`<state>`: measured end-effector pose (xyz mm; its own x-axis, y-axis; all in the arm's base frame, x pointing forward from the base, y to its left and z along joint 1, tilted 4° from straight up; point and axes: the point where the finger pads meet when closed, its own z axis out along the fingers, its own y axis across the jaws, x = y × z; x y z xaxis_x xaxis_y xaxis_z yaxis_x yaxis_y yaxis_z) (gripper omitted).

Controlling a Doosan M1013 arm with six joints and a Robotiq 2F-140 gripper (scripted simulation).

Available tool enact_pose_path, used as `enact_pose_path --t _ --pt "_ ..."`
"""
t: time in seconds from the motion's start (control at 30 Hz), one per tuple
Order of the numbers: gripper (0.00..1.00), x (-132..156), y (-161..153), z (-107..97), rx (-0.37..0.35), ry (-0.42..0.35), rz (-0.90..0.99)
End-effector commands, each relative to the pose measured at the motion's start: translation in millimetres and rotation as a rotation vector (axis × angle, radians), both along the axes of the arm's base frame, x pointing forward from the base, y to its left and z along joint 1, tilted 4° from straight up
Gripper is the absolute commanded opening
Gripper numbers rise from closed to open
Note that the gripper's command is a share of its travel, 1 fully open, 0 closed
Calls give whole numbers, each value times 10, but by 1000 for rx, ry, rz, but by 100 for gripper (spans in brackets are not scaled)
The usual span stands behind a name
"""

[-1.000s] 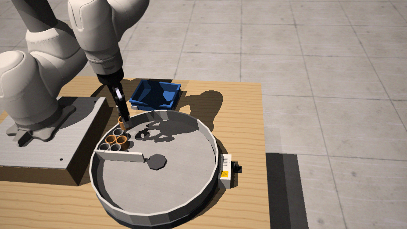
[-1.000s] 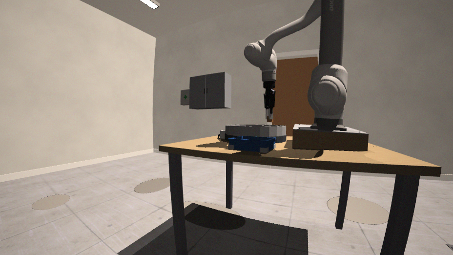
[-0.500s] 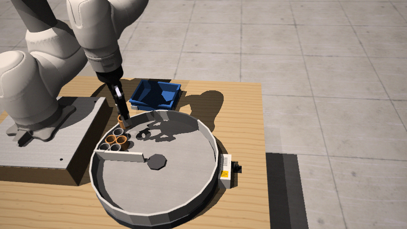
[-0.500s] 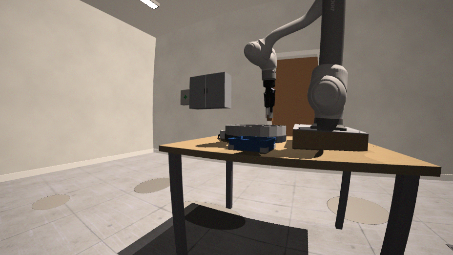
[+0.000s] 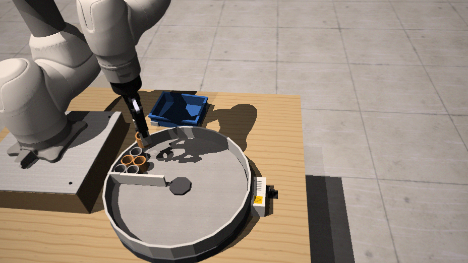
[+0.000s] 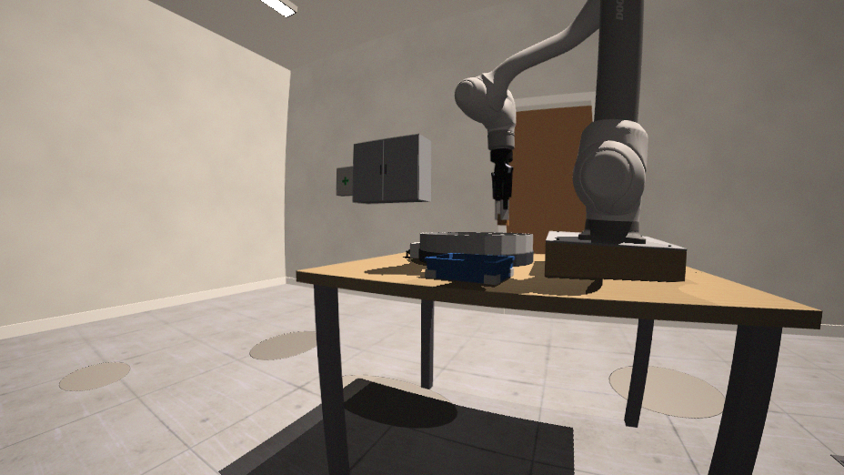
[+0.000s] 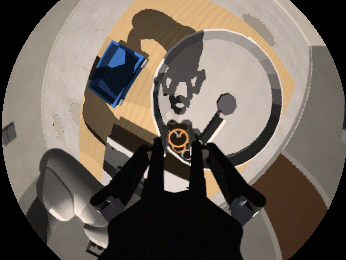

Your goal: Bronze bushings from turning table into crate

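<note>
Bronze bushing (image 5: 138,139) (image 7: 178,137): clamped in end effector (image 5: 144,138) (image 6: 501,217) (image 7: 178,131), held above turning table (image 5: 183,215) (image 6: 472,243) (image 7: 250,100), between its fingertips

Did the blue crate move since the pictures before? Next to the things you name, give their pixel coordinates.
No. The blue crate (image 5: 193,110) (image 6: 468,269) (image 7: 116,75) is in the same spot beside the turning table (image 5: 183,222) (image 6: 472,243) (image 7: 247,75) in the top view.
</note>
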<state>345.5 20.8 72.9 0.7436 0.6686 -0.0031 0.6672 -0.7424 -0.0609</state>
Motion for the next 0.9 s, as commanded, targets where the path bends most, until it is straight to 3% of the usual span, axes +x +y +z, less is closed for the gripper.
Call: enact_pose_path --t 0.0,0.5,0.87 --pt "0 0 0 0 0 0 0" --pt "0 -1 30 2 0 0 0" --pt "0 -7 448 20 0 0 0"
